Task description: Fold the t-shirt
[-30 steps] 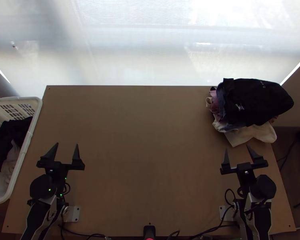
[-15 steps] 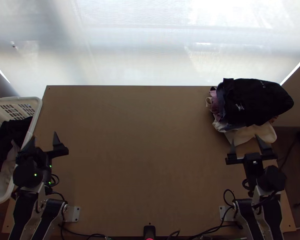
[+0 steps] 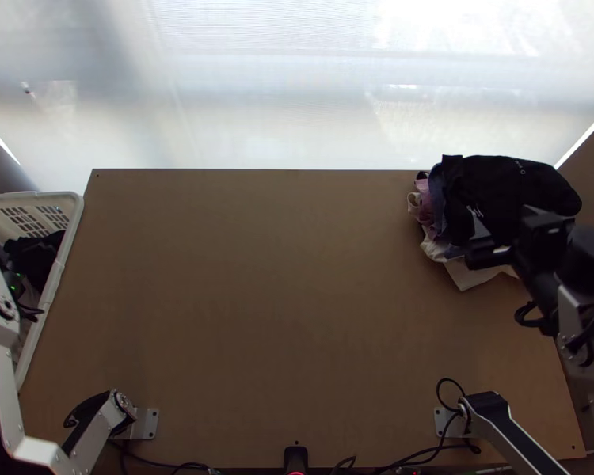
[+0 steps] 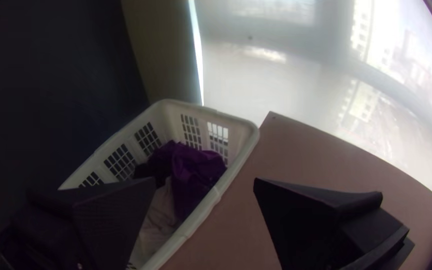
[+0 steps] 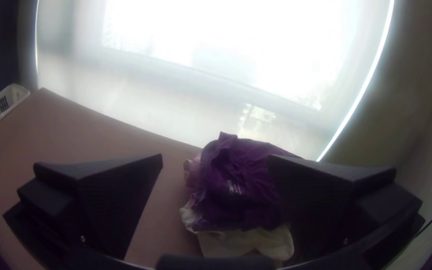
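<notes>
on wooden table (image 3: 257, 301) | rumpled dark cloth (image 3: 499, 186) | smooth-edged cream cloth (image 3: 465, 277)

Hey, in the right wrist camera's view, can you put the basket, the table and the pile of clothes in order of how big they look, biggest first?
Table
Pile of clothes
Basket, cut off by the view's edge and farther from the camera than the pile

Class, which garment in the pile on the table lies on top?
The dark garment with small pale print; it lies uppermost, while the cream cloth sticks out underneath.
</notes>
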`<move>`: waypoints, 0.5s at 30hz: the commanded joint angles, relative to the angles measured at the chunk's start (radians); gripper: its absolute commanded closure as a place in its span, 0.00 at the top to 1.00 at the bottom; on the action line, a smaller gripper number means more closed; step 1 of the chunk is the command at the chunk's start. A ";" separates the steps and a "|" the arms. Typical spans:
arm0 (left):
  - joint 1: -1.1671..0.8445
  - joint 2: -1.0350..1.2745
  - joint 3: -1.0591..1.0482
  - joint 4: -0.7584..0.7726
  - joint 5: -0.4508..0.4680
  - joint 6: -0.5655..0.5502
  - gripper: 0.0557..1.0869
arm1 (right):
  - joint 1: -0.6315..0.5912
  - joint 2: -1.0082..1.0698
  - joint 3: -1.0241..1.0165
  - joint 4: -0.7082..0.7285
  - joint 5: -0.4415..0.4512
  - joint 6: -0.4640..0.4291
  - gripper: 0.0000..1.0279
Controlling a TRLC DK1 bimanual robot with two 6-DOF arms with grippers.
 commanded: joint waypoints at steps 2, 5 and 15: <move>0.240 0.420 0.191 -0.028 0.096 0.137 0.93 | 0.005 0.232 0.408 -0.286 0.009 0.080 0.95; 0.283 0.592 0.292 -0.039 0.139 0.227 0.93 | -0.001 0.251 0.462 -0.329 0.009 0.080 0.95; 0.314 1.060 0.706 -0.129 0.139 0.327 0.93 | 0.004 0.301 0.557 -0.386 0.009 0.071 0.95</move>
